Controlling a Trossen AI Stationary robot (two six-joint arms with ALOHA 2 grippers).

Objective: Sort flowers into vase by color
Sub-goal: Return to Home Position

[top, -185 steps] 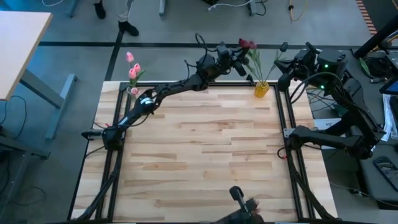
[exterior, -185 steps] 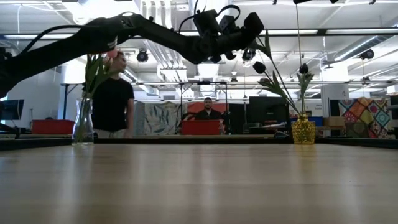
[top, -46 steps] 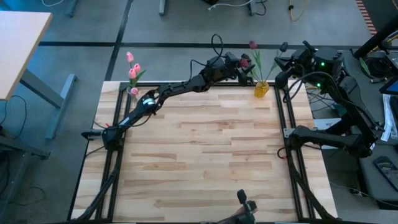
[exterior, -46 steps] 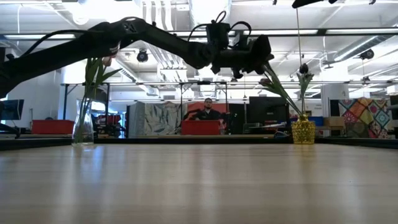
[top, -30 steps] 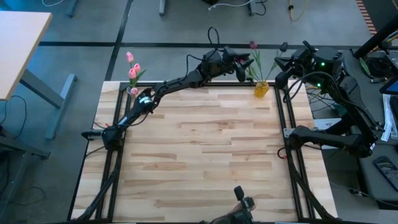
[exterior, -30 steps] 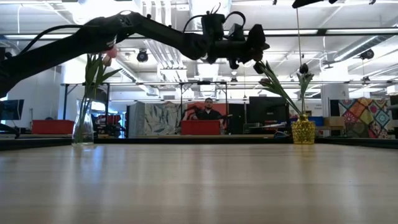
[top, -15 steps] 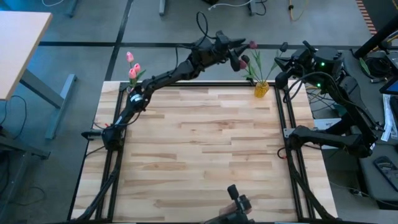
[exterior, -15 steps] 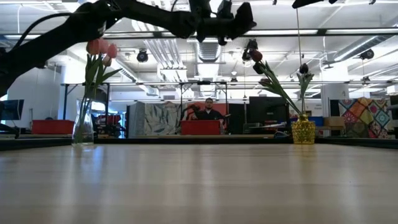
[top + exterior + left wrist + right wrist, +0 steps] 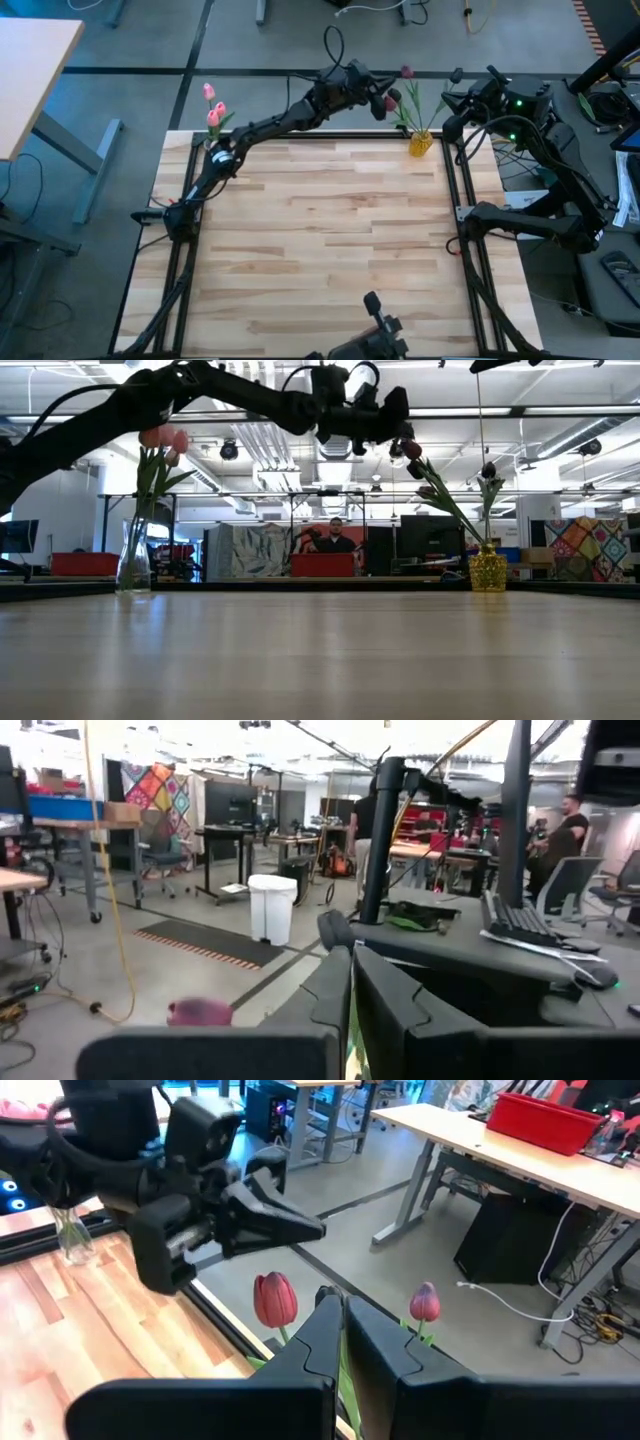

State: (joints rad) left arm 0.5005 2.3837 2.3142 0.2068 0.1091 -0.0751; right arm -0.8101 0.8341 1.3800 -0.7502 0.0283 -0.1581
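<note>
At the table's far edge, the left gripper (image 9: 378, 92) hangs raised just beside the dark tulips (image 9: 406, 73) in the yellow vase (image 9: 421, 145) at the far right corner; its fingers are closed and hold nothing. Pink tulips (image 9: 214, 112) stand in the clear vase (image 9: 132, 560) at the far left corner. The right gripper (image 9: 335, 1295) sits off that right corner, pinched together, empty.

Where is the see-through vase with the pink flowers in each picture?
High view: the clear vase stands at the table's far left corner, beside the left arm.
Low view: the clear vase is at the far left, on the table's back edge.
Left wrist view: not in it.
Right wrist view: the clear vase is on the table's edge, past the left pincer.
Shared landmark: the pink tulips standing in it.
</note>
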